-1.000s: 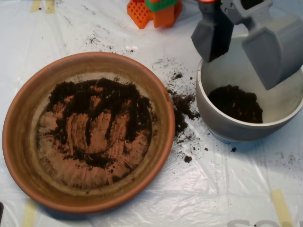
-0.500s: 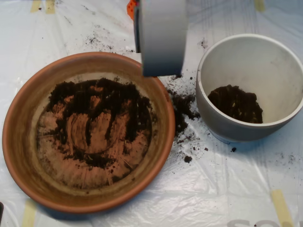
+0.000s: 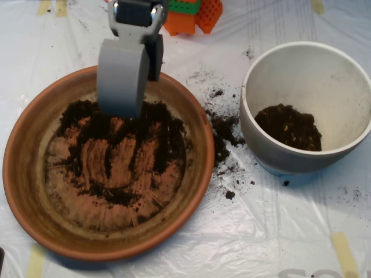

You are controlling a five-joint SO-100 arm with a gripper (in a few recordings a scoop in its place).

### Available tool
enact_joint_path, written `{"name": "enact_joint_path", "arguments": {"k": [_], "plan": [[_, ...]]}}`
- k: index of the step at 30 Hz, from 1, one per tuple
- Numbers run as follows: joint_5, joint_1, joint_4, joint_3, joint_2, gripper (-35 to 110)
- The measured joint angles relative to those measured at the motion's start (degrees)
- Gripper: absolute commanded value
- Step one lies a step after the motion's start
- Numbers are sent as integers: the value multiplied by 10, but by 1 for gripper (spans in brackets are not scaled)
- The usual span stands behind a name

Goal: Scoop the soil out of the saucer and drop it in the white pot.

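Note:
The terracotta saucer (image 3: 17, 174) fills the left half of the overhead view. Dark soil (image 3: 148, 130) lies in it as a ragged patch with bare streaks of the ridged bottom between. My grey scoop (image 3: 123, 98) hangs over the saucer's far side, and its lower edge reaches the top of the soil patch. The white pot (image 3: 258, 145) stands to the right, apart from the saucer, with a small heap of soil (image 3: 288, 126) on its bottom.
Spilled soil (image 3: 223, 134) lies on the white plastic sheet between saucer and pot, with crumbs scattered further out. An orange and green plastic block (image 3: 194, 14) sits at the top edge behind the scoop. Yellow tape strips (image 3: 346, 253) mark the sheet.
The scoop has swung left from above the white pot, across the gap, and come down over the saucer's far side. The soil heap in the pot and the saucer's soil look the same.

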Motion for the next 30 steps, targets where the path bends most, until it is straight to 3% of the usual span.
{"name": "enact_joint_path", "arguments": {"k": [13, 23, 30], "plan": [[-7, 11, -123, 155, -31, 48], [-49, 8, -77, 10, -301, 49], [-123, -16, -76, -34, -377, 49]]}}
